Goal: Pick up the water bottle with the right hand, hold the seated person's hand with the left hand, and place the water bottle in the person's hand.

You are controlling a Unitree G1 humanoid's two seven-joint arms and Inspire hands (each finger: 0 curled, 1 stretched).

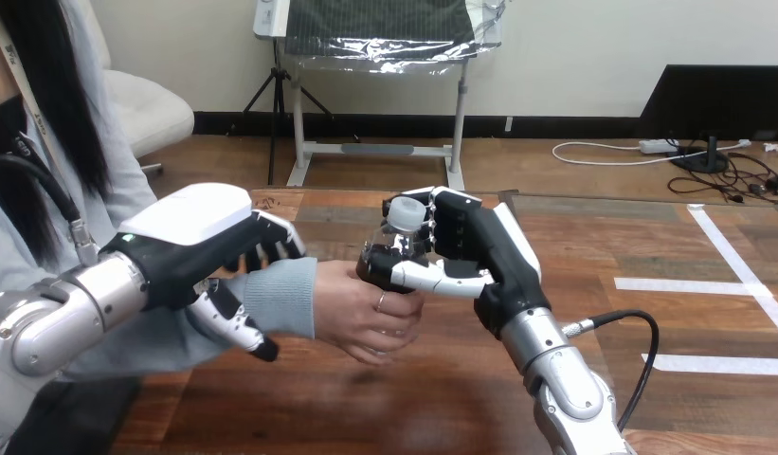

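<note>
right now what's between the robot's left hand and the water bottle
In the head view, the person's hand and sleeved wrist span that stretch, from the left hand to the water bottle.

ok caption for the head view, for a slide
Handover: right robot hand and the person's hand both on the bottle, left robot hand empty beside the forearm

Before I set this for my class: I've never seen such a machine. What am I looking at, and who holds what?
The camera sits on a humanoid robot's head, looking down over a brown wooden table. The two black-and-white machine hands are its own. Its left hand is empty, partly open by the seated person's grey-sleeved forearm. Its right hand grips a clear plastic water bottle with a white cap, and the person's hand is wrapped round the bottle's lower part too.
</note>
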